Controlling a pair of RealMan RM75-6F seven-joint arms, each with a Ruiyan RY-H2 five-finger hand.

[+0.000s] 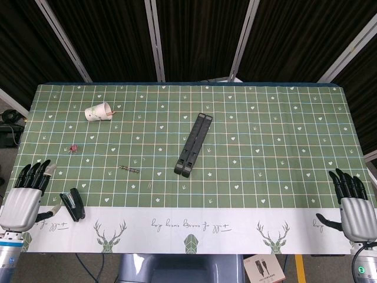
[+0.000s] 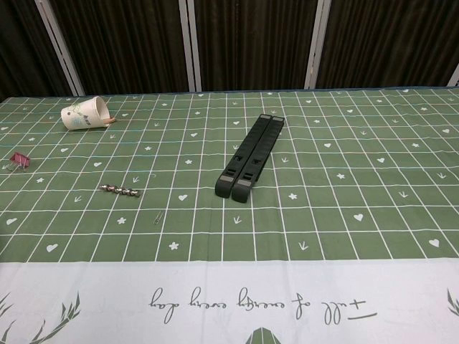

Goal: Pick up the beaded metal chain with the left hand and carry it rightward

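Observation:
The beaded metal chain (image 1: 128, 170) is a short string of silvery beads lying flat on the green checked cloth, left of centre; the chest view shows the chain (image 2: 120, 190) at mid-left. My left hand (image 1: 26, 194) hovers at the table's front left corner, fingers apart and holding nothing, well to the left of the chain. My right hand (image 1: 354, 203) is at the front right corner, fingers spread, empty. Neither hand shows in the chest view.
A black folded stand (image 1: 194, 145) lies near the centre. A tipped paper cup (image 1: 98, 112) sits at the back left. A small pink clip (image 1: 73, 148) lies left of the chain. A black stapler (image 1: 73, 204) rests by my left hand. A tiny paperclip (image 2: 155, 218) lies near the chain.

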